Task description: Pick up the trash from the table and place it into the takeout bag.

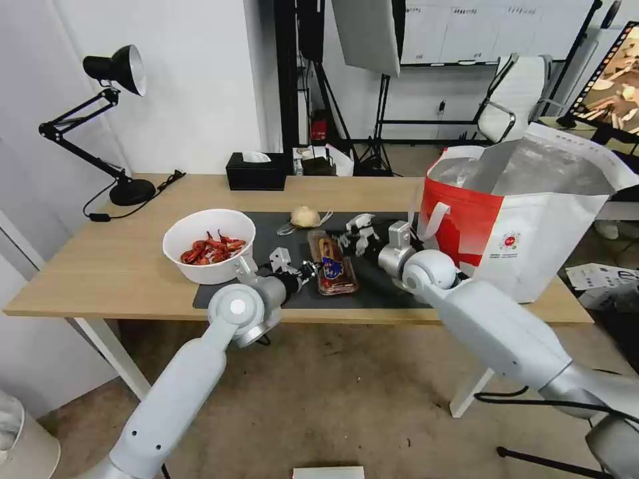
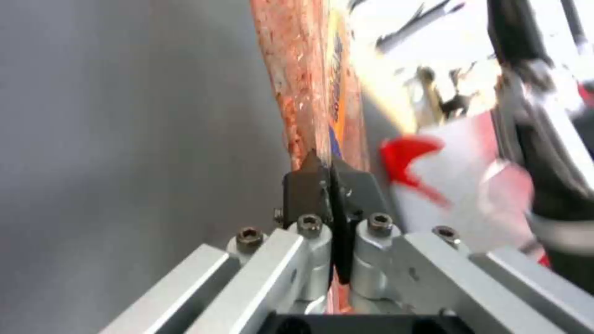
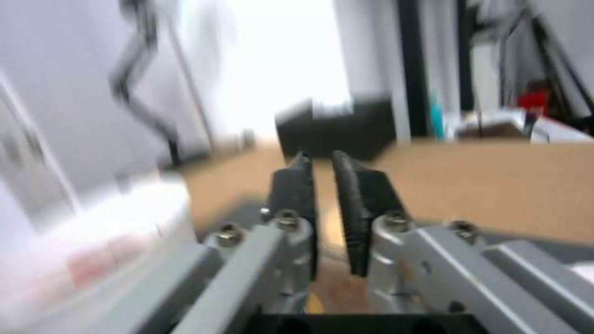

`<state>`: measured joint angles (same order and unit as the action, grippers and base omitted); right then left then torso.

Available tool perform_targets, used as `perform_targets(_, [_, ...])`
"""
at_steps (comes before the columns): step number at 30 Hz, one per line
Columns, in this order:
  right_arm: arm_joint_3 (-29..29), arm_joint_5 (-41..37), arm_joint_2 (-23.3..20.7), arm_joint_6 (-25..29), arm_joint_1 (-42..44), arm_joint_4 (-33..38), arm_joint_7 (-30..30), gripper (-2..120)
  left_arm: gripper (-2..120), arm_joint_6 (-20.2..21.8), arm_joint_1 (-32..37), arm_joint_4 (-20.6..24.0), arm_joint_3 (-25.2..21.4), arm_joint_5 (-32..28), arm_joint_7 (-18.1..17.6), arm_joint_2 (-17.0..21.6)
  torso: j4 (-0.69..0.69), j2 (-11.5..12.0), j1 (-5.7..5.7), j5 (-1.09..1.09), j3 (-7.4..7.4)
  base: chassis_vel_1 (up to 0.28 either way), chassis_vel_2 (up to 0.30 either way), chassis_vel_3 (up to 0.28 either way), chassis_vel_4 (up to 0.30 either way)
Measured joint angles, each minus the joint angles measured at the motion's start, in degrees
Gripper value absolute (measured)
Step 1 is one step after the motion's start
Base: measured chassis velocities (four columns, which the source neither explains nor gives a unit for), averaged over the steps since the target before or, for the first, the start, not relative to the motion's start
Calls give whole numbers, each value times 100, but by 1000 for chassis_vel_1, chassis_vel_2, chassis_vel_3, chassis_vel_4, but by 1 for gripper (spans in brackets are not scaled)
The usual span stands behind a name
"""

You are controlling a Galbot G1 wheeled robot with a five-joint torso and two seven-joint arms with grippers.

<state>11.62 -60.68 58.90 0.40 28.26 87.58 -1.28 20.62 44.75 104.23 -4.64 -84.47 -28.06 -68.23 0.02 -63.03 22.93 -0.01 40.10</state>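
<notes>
Right pincer (image 1: 360, 234) tips in front of tissue (image 1: 359, 223)

White bowl (image 1: 209, 234) w/ red shells; bag (image 1: 526, 213) white, red panel; mat (image 1: 266, 229) dk grey.

Left arm comes up from the lower left, its tool (image 1: 311, 269) near frame centre with the jaws pinched tight. Right arm runs in from the lower right, its tool (image 1: 359, 234) just above centre, jaws nearly closed with a thin gap.

Left gripper (image 1: 311, 269) grips the tray (image 1: 335, 264) above the mat (image 1: 279, 229); right gripper (image 1: 356, 234) hovers beside the bag (image 1: 532, 226).
</notes>
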Motion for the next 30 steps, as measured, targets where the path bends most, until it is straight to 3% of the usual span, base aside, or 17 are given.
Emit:
perform_targets(1, [-245, -60, -105, 97, 389, 459, 150, 20, 0, -150, -6, 138, -70, 369, 132, 65, -1, 0, -1, 1, 0, 0, 0, 0, 0])
perform_targets(2, [-245, -60, -105, 97, 389, 459, 150, 20, 0, -150, -6, 138, -70, 369, 132, 65, -1, 0, -1, 1, 0, 0, 0, 0, 0])
perform_targets(5, [-736, 201, -406, 170, 1415, 1496, 478, 34, 0, -428, -270, 226, -240, 845, 214, 205, -3, 0, -3, 3, -1, 0, 0, 0, 0])
perform_targets(10, [-1180, 916, -728, 68, 2292, 2257, 795, 48, 0, -559, -883, 87, -275, 911, 257, 398, -2, 0, -3, 0, 0, 0, 0, 0, 0])
perform_targets(12, [-1449, 1574, -951, -105, 2828, 2556, 893, 61, 0, -598, -1635, -48, 72, 883, 350, 483, -2, 0, -3, 2, 0, 0, 0, 0, 0])
perform_targets(13, [-1449, 1574, -951, -105, 2828, 2556, 893, 61, 0, -598, -1635, -48, 72, 883, 350, 483, -2, 0, -3, 2, 0, 0, 0, 0, 0])
perform_targets(14, [-1549, 1800, -1020, -138, 2999, 2615, 920, 68, 0, -633, -2109, -134, 408, 895, 381, 438, -1, 0, -3, 2, -1, 0, 0, 0, 0])
perform_targets(16, [-1666, 1945, -1059, -173, 3153, 2669, 964, 76, 0, -688, -2752, -328, 980, 974, 413, 235, -3, 0, -2, 4, 0, 0, 0, 0, 0])
perform_targets(17, [-1666, 1945, -1059, -173, 3153, 2669, 964, 76, 0, -688, -2752, -328, 980, 974, 413, 235, -3, 0, -2, 4, 0, 0, 0, 0, 0])
perform_targets(20, [-1785, 1995, -1069, -212, 3244, 2708, 1011, 89, 0, -832, -3647, -956, 1897, 1388, 485, -375, -5, 0, -1, 5, 0, 0, 0, 0, 0])
perform_targets(25, [-1821, 2009, -1058, -234, 3280, 2726, 1044, 98, 0, -942, -4149, -1583, 2420, 1874, 682, -899, -4, 1, 0, 5, 1, 0, 0, 0, 0])
perform_targets(28, [-1906, 2004, -1084, -281, 3377, 2822, 1060, 100, 0, -1164, -4739, -2492, 3153, 2849, 1207, -1533, -5, 1, 0, 5, 1, 0, 0, 0, 0])
perform_targets(29, [-1906, 2004, -1084, -281, 3377, 2822, 1060, 100, 0, -1164, -4739, -2492, 3153, 2849, 1207, -1533, -5, 1, 0, 5, 1, 0, 0, 0, 0])
perform_targets(30, [-1931, 2008, -1113, -282, 3444, 2848, 1054, 100, 0, -1210, -4887, -2759, 3404, 3215, 1438, -1667, -4, 1, 0, 4, 1, 0, 0, 0, 0])
